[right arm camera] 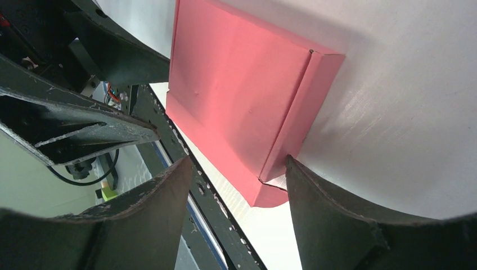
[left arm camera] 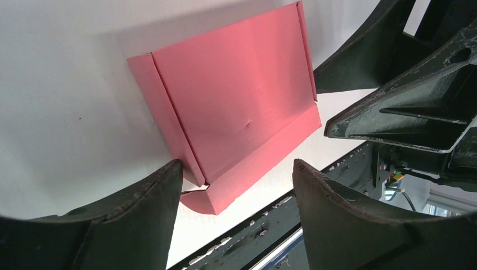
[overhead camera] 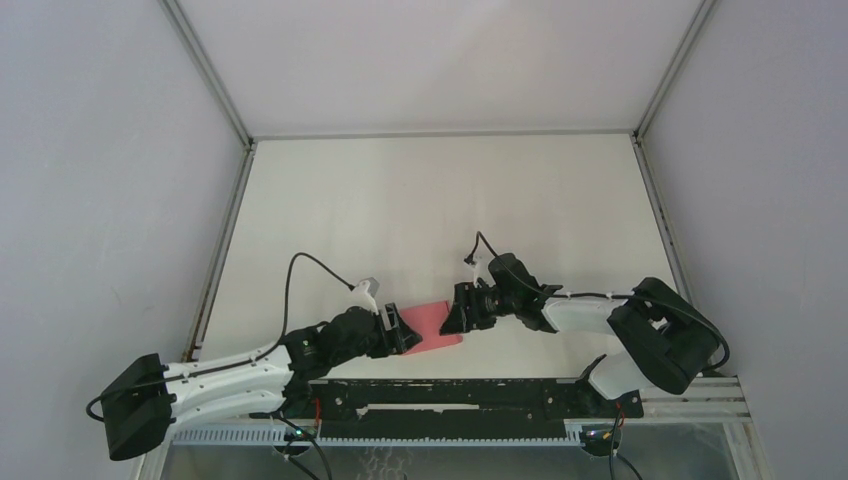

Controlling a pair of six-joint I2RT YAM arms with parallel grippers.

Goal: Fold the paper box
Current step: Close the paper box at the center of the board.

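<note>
Looking down from the top camera, you have the pink paper box [overhead camera: 432,325] lying on the white table [overhead camera: 450,200] toward 6 o'clock, just short of the black rail [overhead camera: 450,395] along the near edge. It sits between your two grippers: the left gripper [overhead camera: 400,330] is at the box's 9 o'clock side and the right gripper [overhead camera: 458,312] at its 3 o'clock side, and both come right up against it in that view.

Your left wrist camera shows the left jaws spread wide with nothing clamped between them. The box fills the middle of that view, from 6 o'clock up toward 12. It has a broad flat panel with narrow strips creased along three of its edges and a small rounded tab at the corner nearest the fingers. The fingertip at 7 o'clock [left arm camera: 169,174] is just beside that corner; you cannot tell whether it touches. The right gripper looms at 3 o'clock.

Your right wrist camera gives the mirror of this. The right jaws also stand wide apart and grip nothing. The box's tabbed corner lies between the tips, and the fingertip at 5 o'clock [right arm camera: 298,169] meets the box's side strip. Contact there is unclear.
</note>
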